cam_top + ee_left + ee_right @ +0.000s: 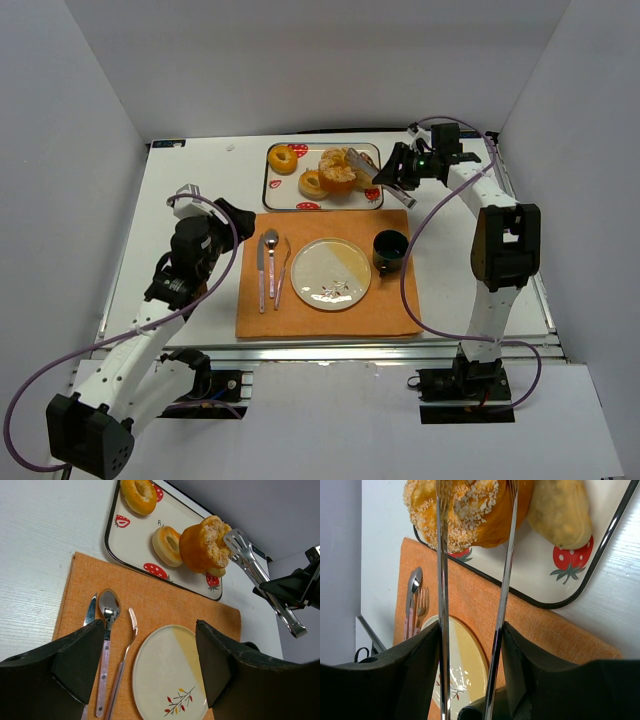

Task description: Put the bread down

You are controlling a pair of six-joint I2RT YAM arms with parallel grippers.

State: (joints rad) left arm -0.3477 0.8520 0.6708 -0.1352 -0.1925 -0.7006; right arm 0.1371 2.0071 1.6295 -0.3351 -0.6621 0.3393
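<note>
Bread (338, 170) is pinched in the tongs (255, 567), just ahead of the right tool (395, 178) that clamps their handles, at the tray (285, 190). Moving it to the plate (315, 262) looks not yet done. The left tool (150, 647) gapes wide, empty.

- A white tabletop (200, 200) fills the middle of the scene; up close, in the left wrist view, its surface shows a faint grain.
- Plain pale panels close it in on three sides: a left wall (60, 200), a back wall (320, 60) and a right wall (590, 200).
- A silver metal rail (330, 352) runs along the tabletop's near edge.
- The light is bright and even, and shadows are soft.
</note>
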